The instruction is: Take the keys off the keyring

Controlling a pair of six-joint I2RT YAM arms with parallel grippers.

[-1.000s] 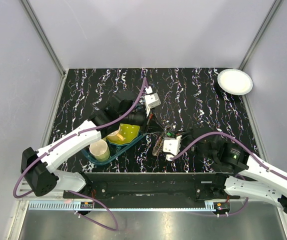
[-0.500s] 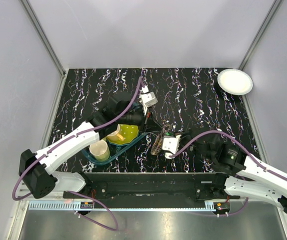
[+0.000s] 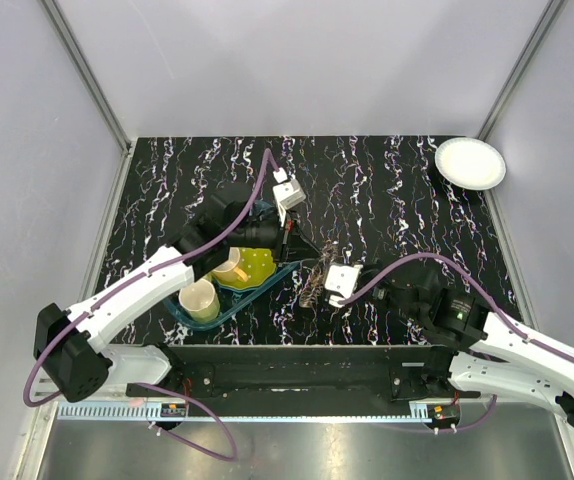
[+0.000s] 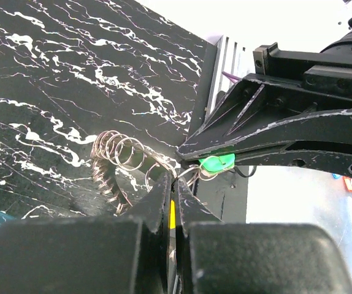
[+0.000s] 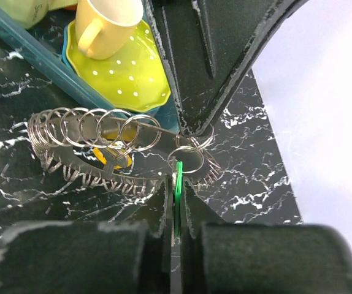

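Observation:
The keyring is a coil of wire loops held up above the black marbled table; it also shows in the left wrist view and in the top view. My right gripper is shut on a green key that hangs from a small ring at the coil's right end. My left gripper is shut on the wire loops at the same end, tip to tip with the right gripper. In the top view the left gripper and right gripper meet over the coil. A yellow tag hangs under the coil.
A teal tray left of the keyring holds a yellow cup, a yellow mug and a yellow-green dotted saucer. A white plate sits at the far right corner. The table's near edge lies some way from the right gripper.
The left gripper has moved a little to the left and away from the table's near edge, staying with the right gripper at the keyring. Both stay shut.

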